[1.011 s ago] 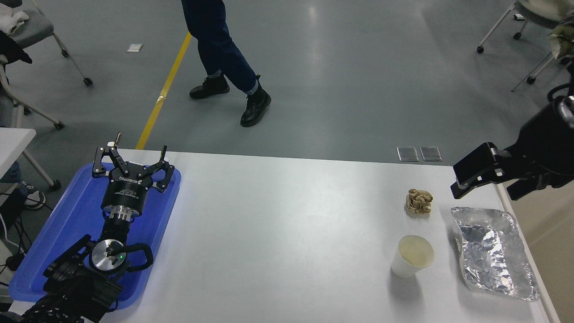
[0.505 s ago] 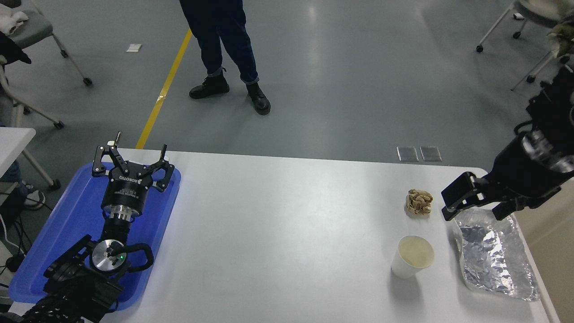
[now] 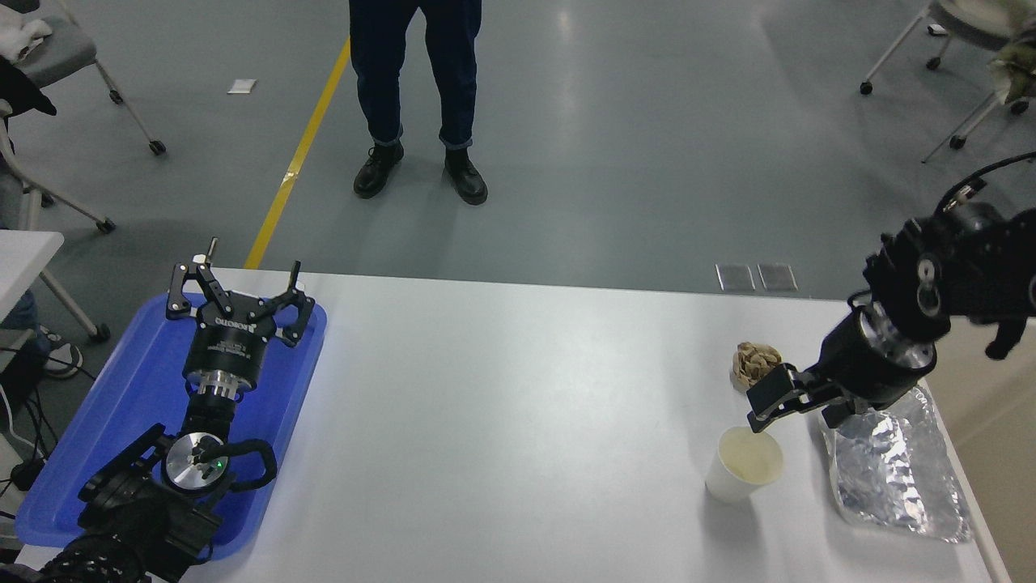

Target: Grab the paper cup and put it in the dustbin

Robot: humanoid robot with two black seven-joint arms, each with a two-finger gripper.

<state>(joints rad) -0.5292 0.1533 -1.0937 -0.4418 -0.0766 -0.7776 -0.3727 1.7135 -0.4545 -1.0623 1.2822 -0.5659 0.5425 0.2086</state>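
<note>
- Where the right arm reaches in from the right edge, the right tool [image 3: 769, 401] hangs low just beyond the far rim of the paper cup [image 3: 743, 465]; its fingers merge into one dark shape, so I cannot tell whether they are apart or together.
- That tool partly covers the crumpled tan paper ball [image 3: 753, 358] and the far end of the foil tray [image 3: 894, 478].
- The cup stands upright near the counter's [image 3: 518, 421] right side, just left of the tray.
- No dustbin shows.
- The left tool [image 3: 239, 300] is parked over the blue tray [image 3: 97, 421] at lower left, fingers spread apart.
- Beyond the white counter lies grey floor with a yellow line [image 3: 299, 158]; a person [image 3: 417, 89], cut off above the legs, stands there, chairs at both edges.
</note>
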